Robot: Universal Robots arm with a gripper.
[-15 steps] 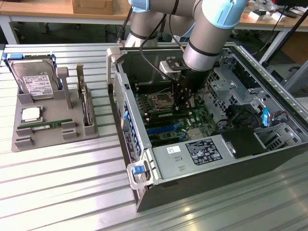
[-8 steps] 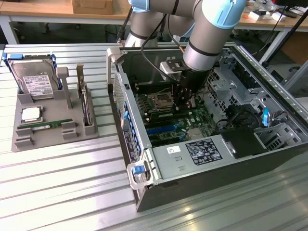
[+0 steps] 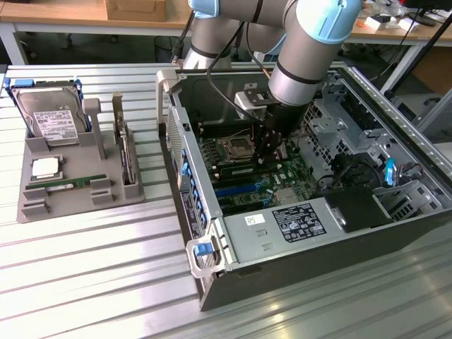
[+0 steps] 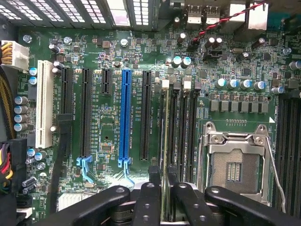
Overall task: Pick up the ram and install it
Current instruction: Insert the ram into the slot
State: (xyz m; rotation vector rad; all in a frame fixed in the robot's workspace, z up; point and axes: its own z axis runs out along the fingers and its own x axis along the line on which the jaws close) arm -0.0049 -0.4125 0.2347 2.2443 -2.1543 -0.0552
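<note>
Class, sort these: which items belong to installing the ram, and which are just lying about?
In the job: thin green ram stick, edge-on at the green motherboard; black gripper over it.
Lying about, on the grey tray: silver hard drive; square silver processor chip; dark expansion card; another green stick.

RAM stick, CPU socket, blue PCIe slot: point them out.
RAM stick (image 4: 165,141): wrist view, top edge, standing in its slot.
CPU socket (image 4: 233,170): wrist view, centre of the open socket.
Blue slot (image 4: 125,113): wrist view, mid-length.
</note>
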